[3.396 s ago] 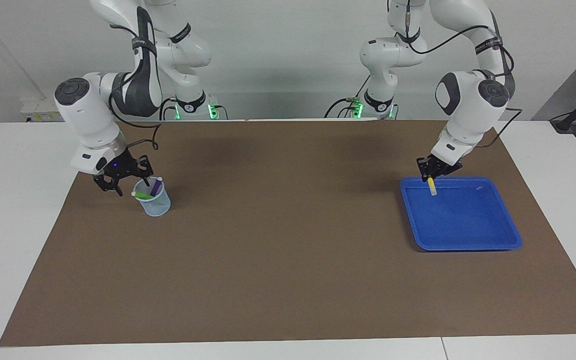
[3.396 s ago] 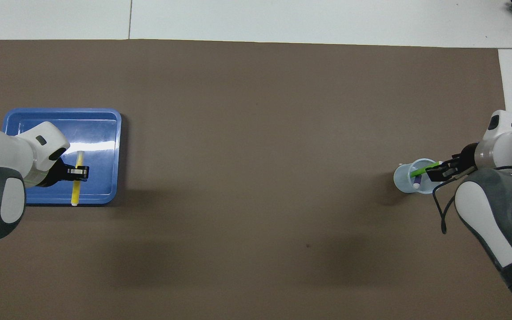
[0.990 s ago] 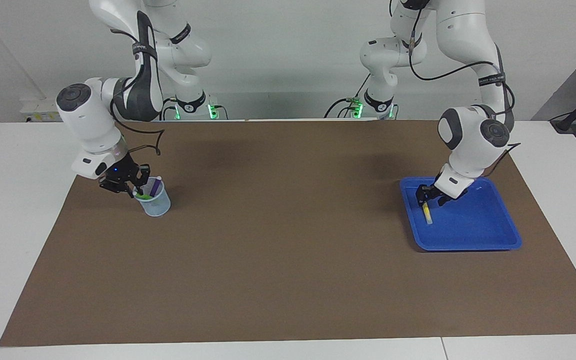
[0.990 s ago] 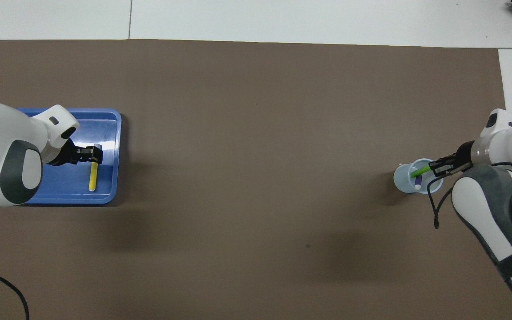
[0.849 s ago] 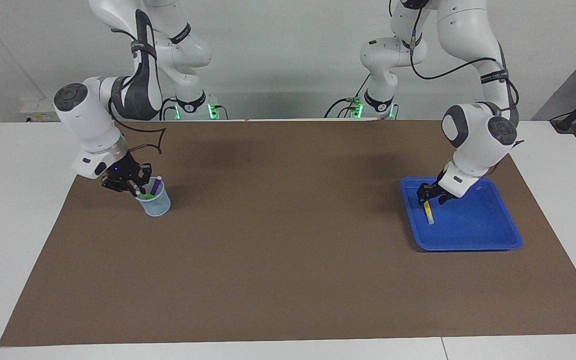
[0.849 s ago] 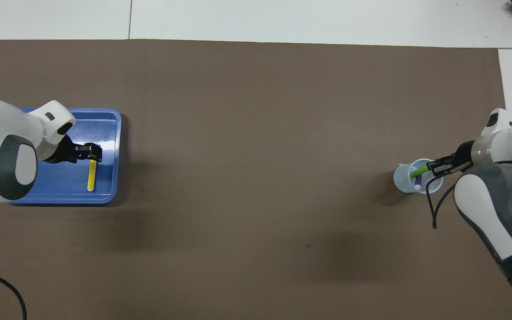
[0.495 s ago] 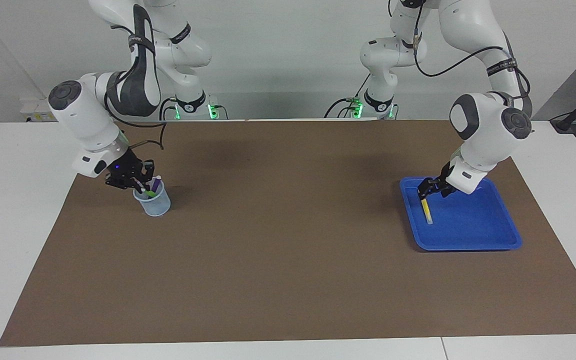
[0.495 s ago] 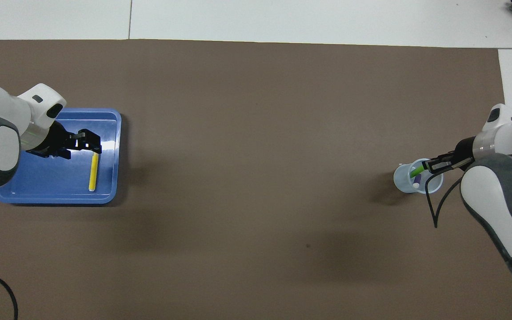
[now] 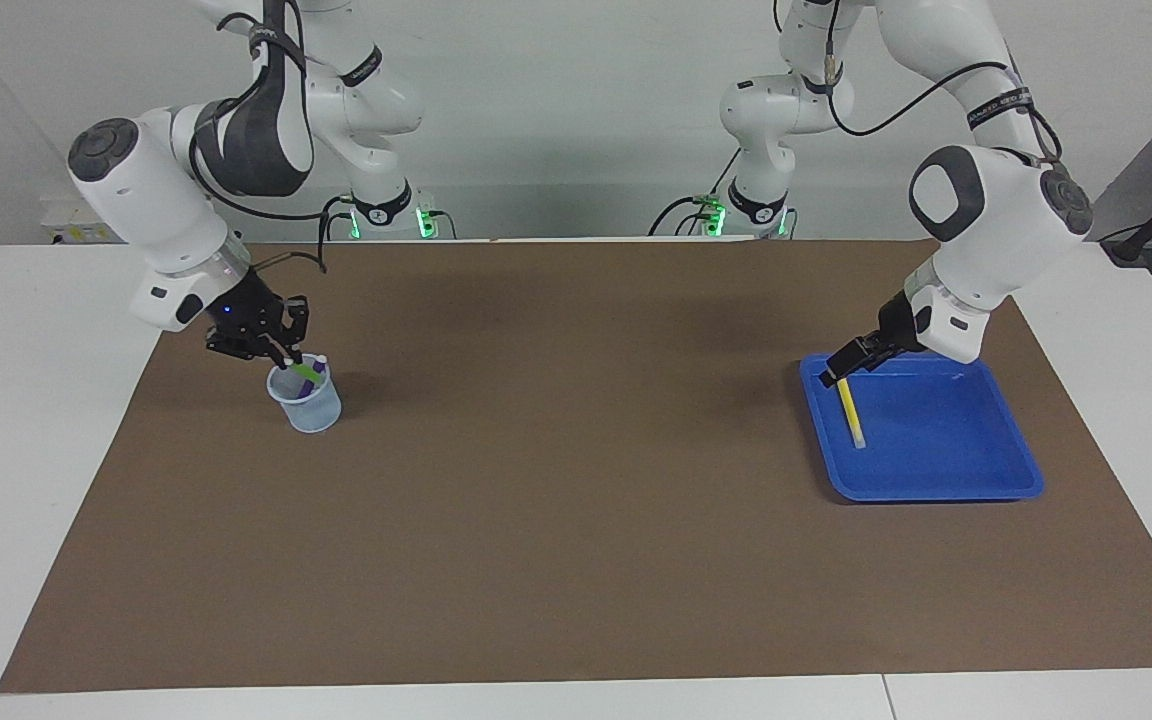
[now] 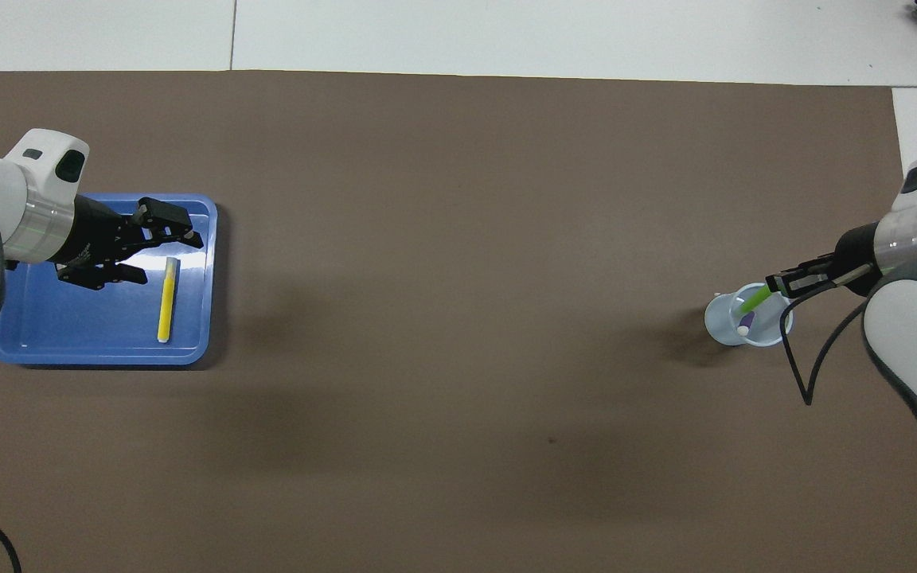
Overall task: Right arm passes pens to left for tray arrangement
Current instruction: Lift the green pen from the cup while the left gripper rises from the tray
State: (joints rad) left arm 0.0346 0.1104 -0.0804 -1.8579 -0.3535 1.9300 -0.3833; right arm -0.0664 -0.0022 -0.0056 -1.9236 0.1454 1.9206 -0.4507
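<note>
Glossy blue plastic tray (image 9: 986,480), translucent pale plastic cup (image 9: 314,408), matt brown paper-like mat (image 9: 576,520), smooth white tabletop (image 9: 26,420), glossy white arm shells w/ matt black grippers.

three pens (image 9: 849,412), one tray (image 9: 976,478), one cup (image 9: 314,408)

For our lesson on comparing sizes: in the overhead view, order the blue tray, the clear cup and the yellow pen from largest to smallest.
1. Blue tray
2. Clear cup
3. Yellow pen, longer than the cup is wide but far slimmer.
</note>
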